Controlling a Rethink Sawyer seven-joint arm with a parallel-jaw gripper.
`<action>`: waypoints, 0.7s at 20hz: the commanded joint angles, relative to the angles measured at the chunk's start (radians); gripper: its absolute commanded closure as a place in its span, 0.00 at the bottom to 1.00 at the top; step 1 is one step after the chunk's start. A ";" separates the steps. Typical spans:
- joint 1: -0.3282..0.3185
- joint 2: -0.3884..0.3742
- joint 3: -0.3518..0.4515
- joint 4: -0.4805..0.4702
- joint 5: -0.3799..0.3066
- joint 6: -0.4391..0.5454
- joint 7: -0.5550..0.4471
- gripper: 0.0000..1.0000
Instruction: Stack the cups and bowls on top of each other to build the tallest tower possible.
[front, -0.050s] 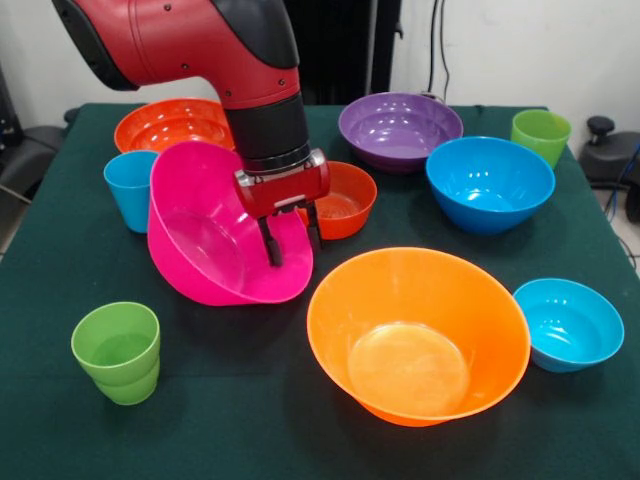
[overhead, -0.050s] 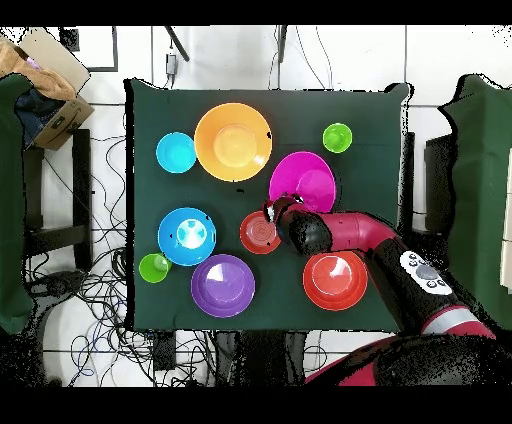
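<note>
Large glossy pink plastic bowl (front, -0.050s: 215, 235), left-centre of frame, tilted up w/ gripper (front, -0.050s: 290, 240) fingers open by its near rim, prob light, stiff, slick; thin rim looks the only place to hold, could swing or slip if lifted.

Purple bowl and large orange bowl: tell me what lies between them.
In the overhead view, the larger blue bowl and the small red bowl, with a strip of green cloth between them, separate the purple bowl from the large orange bowl.
</note>
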 joint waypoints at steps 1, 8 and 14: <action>0.032 0.003 0.035 -0.056 -0.105 -0.009 -0.049 1.00; -0.030 0.028 0.099 -0.040 -0.097 0.043 -0.119 1.00; -0.019 0.031 0.095 -0.062 -0.115 0.043 -0.114 1.00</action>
